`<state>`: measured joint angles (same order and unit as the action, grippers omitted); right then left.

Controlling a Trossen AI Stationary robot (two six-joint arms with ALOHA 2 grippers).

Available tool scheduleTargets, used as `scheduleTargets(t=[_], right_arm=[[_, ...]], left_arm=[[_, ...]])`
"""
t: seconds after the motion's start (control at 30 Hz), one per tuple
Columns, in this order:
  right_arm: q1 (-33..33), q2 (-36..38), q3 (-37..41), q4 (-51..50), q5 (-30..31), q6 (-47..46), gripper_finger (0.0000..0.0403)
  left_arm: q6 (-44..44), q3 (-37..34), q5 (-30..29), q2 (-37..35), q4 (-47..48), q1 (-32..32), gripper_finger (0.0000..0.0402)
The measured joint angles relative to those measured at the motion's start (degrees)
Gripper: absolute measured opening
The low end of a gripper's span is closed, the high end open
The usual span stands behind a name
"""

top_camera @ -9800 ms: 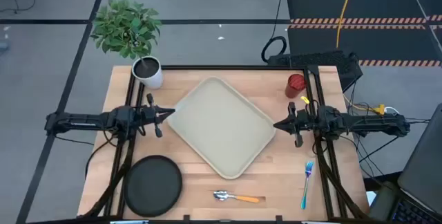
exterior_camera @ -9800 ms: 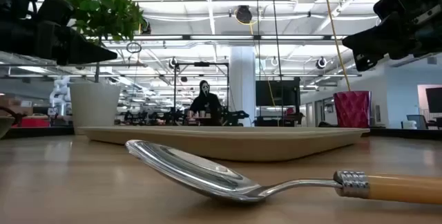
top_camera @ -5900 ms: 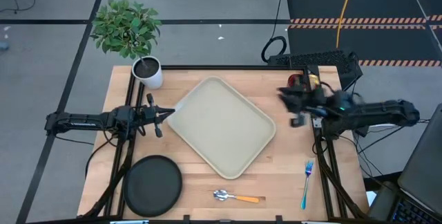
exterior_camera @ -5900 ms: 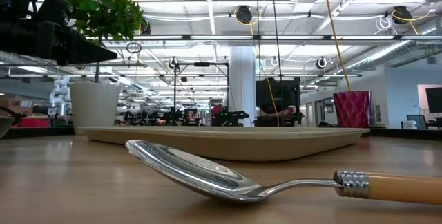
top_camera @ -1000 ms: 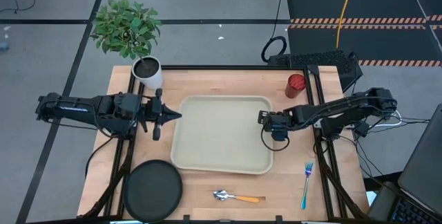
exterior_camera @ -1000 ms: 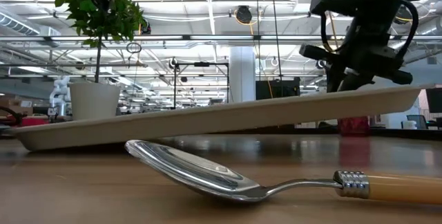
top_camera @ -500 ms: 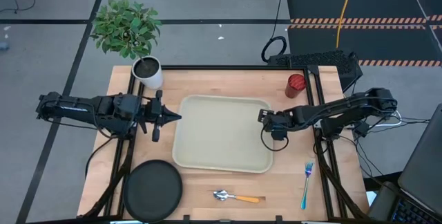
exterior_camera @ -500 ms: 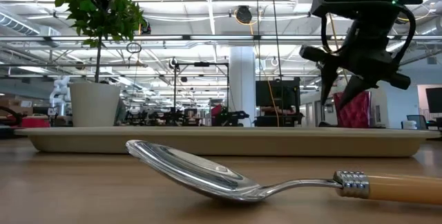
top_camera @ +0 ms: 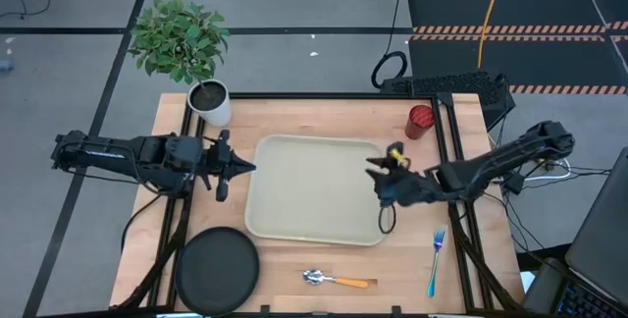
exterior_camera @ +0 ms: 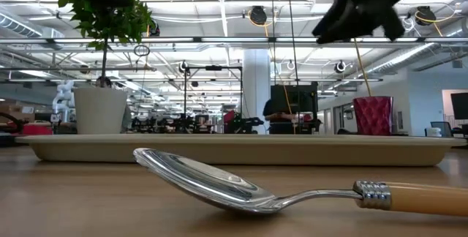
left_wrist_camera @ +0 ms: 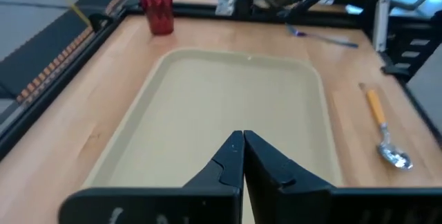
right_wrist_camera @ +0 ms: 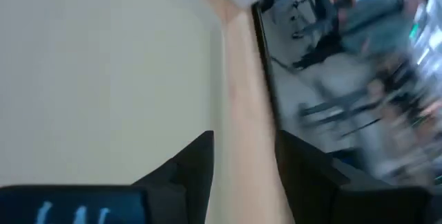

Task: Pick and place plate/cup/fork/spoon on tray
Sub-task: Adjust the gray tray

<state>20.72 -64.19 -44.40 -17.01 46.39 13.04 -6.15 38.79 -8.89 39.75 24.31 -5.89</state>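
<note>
The tray (top_camera: pixel 312 190) lies flat mid-bench. The right gripper (top_camera: pixel 381 176) hovers above its right rim, fingers apart, holding nothing. The left gripper (top_camera: pixel 245 168), pinched together, sits at the left rim.

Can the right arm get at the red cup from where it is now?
Probably yes. The right tool hangs open over the tray's right edge, holding nothing. The cup stands alone near the table's far right corner, with bare wood between them. Only the table's black frame rail runs close beside it.
</note>
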Motion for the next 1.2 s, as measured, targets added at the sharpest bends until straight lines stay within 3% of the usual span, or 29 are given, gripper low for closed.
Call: scheduleTargets(t=[0.13,0.3,0.43,0.67,0.83,1.2], right_arm=[[4.2,0.1,0.0,-1.4,-5.9,-18.3,0.0157],[5.0,-3.4,0.0,-3.1,-25.4,-41.7,0.0154],[5.9,-7.2,0.0,-3.2,-35.1,-49.9,0.0149],[5.5,-13.3,0.0,-7.7,-32.5,-51.4,0.0148],[3.6,-17.1,0.0,-12.1,-31.4,-50.5,0.0148],[2.6,-19.8,0.8,-11.9,-29.7,-47.7,0.0148]], left_arm=[[-0.1,0.0,-2.1,0.0,0.7,0.0,0.0004],[-0.5,0.0,-2.8,0.0,0.9,0.0,0.0019],[-0.6,0.0,-2.8,0.1,1.4,0.0,0.0015],[-1.0,-0.4,-5.1,5.3,3.2,0.0,0.0003],[-1.2,-2.4,-5.1,12.1,2.7,0.0,0.0017],[-6.1,-2.7,-5.0,27.3,1.5,0.0,0.0008]])
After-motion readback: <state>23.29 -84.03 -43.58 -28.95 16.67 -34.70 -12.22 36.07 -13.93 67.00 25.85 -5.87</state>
